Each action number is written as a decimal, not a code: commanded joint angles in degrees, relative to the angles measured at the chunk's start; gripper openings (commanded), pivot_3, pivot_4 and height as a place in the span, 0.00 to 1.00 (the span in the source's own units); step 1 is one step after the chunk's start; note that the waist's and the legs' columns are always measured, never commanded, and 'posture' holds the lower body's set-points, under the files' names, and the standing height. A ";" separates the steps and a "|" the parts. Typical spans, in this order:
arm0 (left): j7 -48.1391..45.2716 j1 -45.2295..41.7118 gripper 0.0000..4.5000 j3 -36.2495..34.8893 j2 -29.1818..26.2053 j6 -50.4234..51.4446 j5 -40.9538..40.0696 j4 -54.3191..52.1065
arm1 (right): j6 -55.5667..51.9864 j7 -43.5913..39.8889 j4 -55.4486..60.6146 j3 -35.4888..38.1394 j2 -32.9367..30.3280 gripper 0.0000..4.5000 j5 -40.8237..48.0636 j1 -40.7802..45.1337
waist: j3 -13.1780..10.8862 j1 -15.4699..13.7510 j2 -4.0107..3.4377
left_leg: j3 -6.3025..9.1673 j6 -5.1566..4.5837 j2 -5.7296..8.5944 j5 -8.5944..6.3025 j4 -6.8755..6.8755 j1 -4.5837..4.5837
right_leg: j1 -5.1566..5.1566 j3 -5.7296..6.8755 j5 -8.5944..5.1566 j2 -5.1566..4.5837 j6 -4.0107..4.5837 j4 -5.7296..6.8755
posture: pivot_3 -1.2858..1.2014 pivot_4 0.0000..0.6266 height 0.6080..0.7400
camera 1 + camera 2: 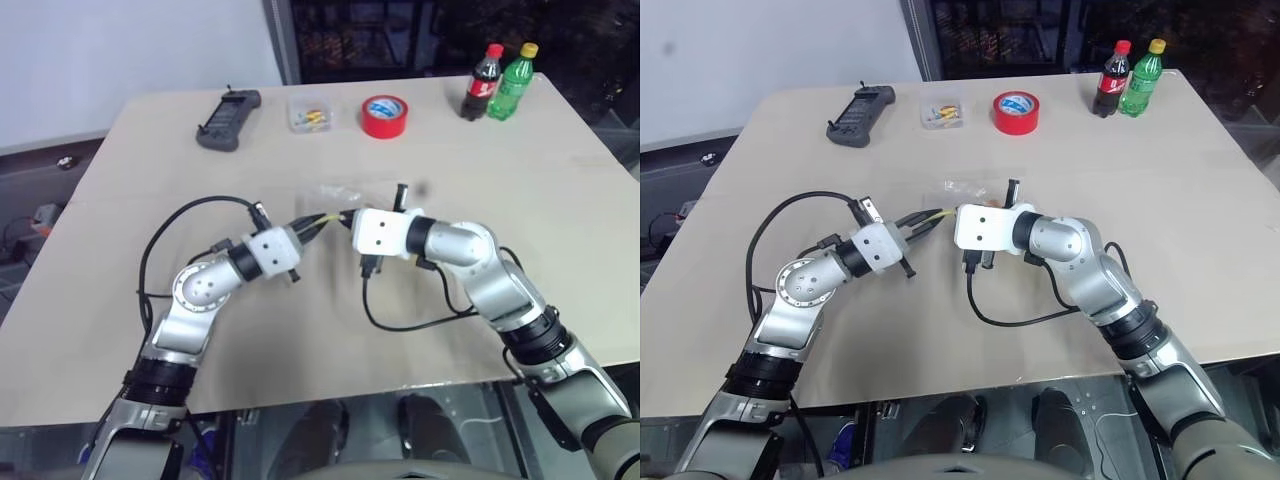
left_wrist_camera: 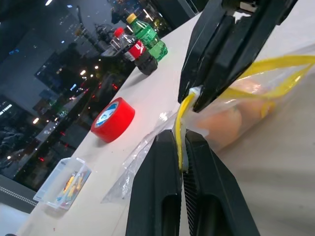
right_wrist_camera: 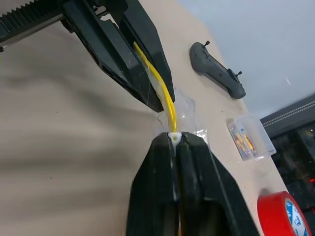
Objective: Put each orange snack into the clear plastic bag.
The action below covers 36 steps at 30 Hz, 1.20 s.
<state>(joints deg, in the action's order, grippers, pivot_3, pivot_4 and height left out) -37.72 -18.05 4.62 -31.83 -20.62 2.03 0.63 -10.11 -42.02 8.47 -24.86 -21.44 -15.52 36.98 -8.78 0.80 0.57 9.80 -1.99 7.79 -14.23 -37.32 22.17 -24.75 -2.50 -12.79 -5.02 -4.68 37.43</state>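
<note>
Both end effectors, left [image 2: 183, 162] and right [image 3: 175, 147], I saw clenched on clear plastic bag's [image 2: 147, 152] yellow seal strip; bag trailed from them down to desk [image 1: 120, 300], orange snack [image 2: 224, 123] inside.

Held mid-bench: the clear plastic bag [image 1: 345, 195], an orange snack [image 2: 229, 123] sitting inside. Standing along the far edge, left to right: remote [image 1: 228, 119], small box [image 1: 310, 114], tape roll [image 1: 384, 116], two bottles [image 1: 500, 84].
</note>
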 commanded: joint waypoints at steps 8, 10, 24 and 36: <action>1.90 -2.18 0.00 -4.36 1.29 3.10 -5.96 -1.61 | -2.08 1.26 2.37 4.65 -2.74 0.00 -0.54 -0.89 | 0.00 -0.04 0.00 | 0.01 0.00 0.00 0.00 -0.01 0.00 | 0.00 0.01 0.00 0.00 0.00 0.00 | 0.52 0.24 1.00; 2.26 -2.92 0.00 -5.90 1.68 4.33 -8.03 -0.69 | -3.17 2.19 2.12 6.44 -5.18 0.00 -1.51 -2.50 | 0.00 -0.15 0.00 | 0.02 0.00 0.01 0.00 -0.01 0.01 | 0.00 0.02 0.00 -0.01 0.00 0.00 | 0.52 0.24 1.00; 4.02 -9.27 0.00 -9.50 2.79 12.89 -15.29 3.43 | -6.68 8.44 -2.09 18.39 -19.93 0.00 -2.69 -7.17 | 0.00 -0.04 0.01 | -0.05 0.00 0.02 0.00 -0.06 0.02 | 0.01 -0.03 0.01 -0.04 -0.01 0.02 | 0.52 0.24 1.00; 4.19 -23.76 0.00 -5.98 3.77 16.58 -12.35 13.90 | 5.89 11.46 -18.71 17.63 -24.29 0.00 -2.04 6.17 | -0.05 -0.20 0.11 | -0.03 0.00 0.03 0.01 -0.12 0.18 | -0.09 0.02 0.01 -0.04 0.00 0.03 | 0.52 0.24 1.00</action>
<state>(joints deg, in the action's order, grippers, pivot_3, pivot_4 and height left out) -34.74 -41.96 2.90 -25.34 -2.81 -10.65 14.41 -3.25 -31.14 -7.34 -12.68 -41.55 -16.29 44.02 -8.83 0.60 0.69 9.78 -2.00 7.81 -14.23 -37.44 22.49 -24.97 -2.48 -12.78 -5.07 -4.68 37.43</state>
